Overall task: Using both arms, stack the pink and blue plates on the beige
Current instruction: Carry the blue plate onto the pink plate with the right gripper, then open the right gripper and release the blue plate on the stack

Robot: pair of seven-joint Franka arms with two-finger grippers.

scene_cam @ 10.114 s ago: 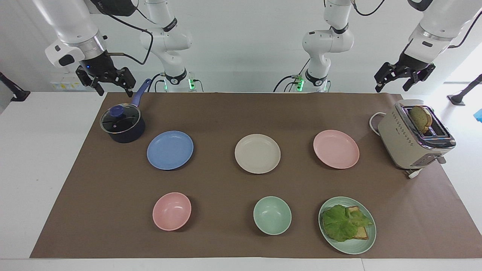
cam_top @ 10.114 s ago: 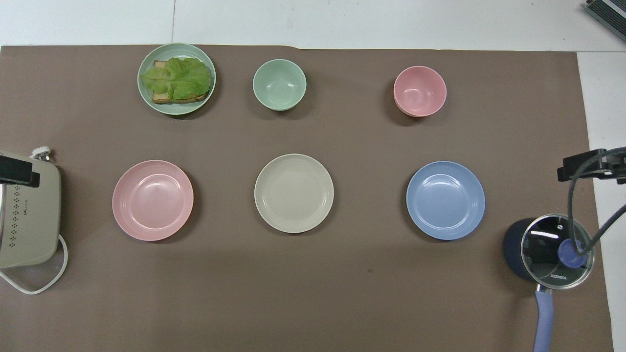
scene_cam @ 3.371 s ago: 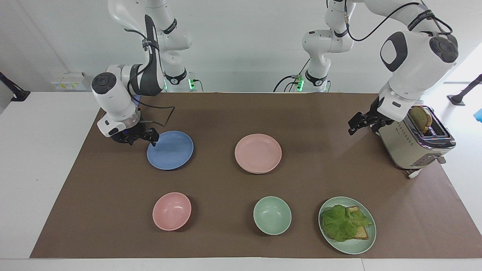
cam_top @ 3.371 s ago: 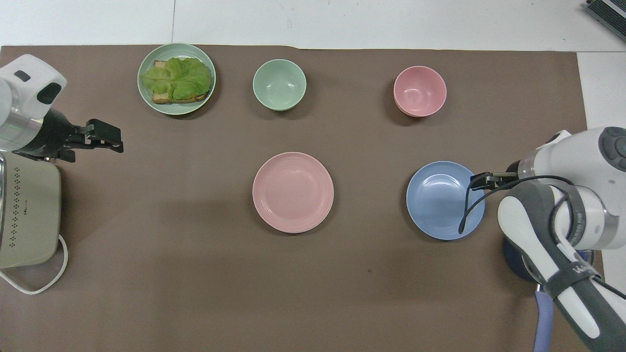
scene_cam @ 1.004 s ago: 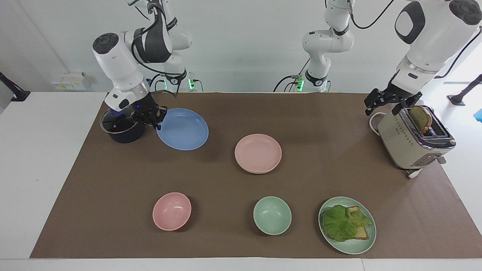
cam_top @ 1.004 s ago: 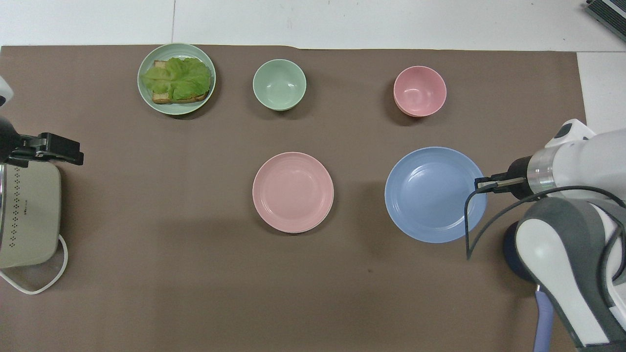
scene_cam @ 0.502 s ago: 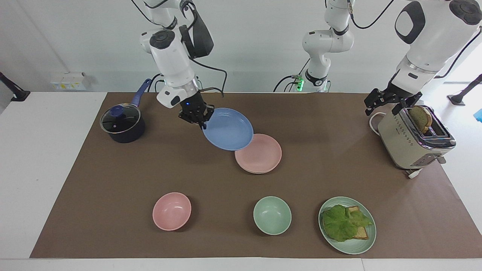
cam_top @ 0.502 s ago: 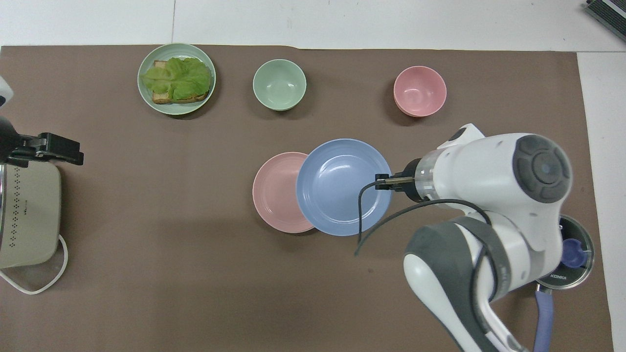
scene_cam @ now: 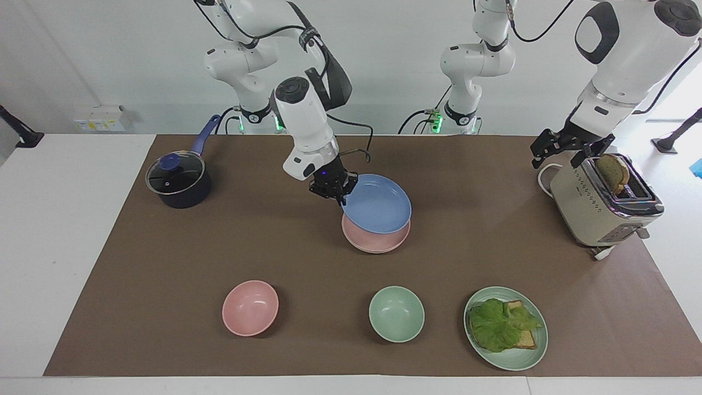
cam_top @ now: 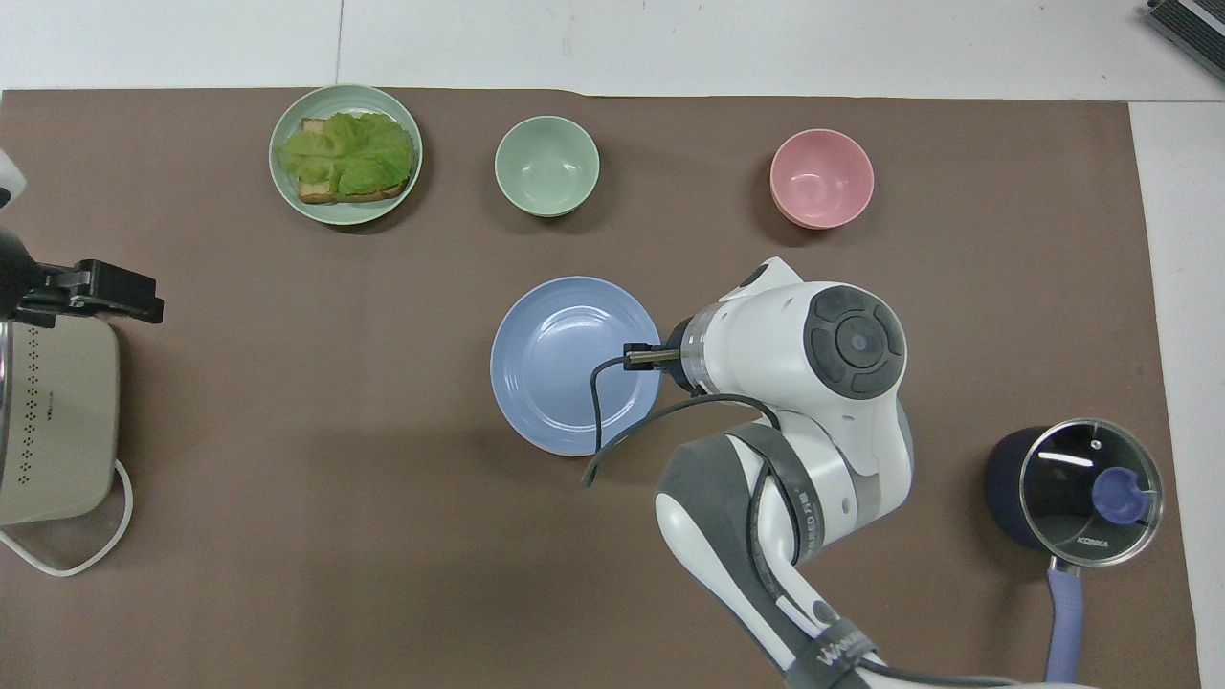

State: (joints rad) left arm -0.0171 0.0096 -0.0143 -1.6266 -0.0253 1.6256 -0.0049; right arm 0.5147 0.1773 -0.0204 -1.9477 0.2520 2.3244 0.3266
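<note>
The blue plate (scene_cam: 378,206) (cam_top: 560,368) hangs slightly tilted just above the pink plate (scene_cam: 376,240) at the middle of the brown mat. My right gripper (scene_cam: 339,193) (cam_top: 643,359) is shut on the blue plate's rim, on the side toward the right arm's end of the table. In the overhead view the blue plate covers the pink one completely. The beige plate is hidden beneath the pink plate. I cannot tell whether blue and pink touch. My left gripper (scene_cam: 560,155) (cam_top: 107,293) waits open and holds nothing, in the air by the toaster.
A dark saucepan (scene_cam: 179,182) with a glass lid stands near the right arm's base. The beige toaster (scene_cam: 602,204) holds a bread slice at the left arm's end. Farther from the robots stand a pink bowl (scene_cam: 250,308), a green bowl (scene_cam: 396,314) and a green plate (scene_cam: 531,356) bearing lettuce and bread.
My right arm has carried the blue plate from beside the saucepan to over the pink plate and lowered it. The left arm has moved only a little.
</note>
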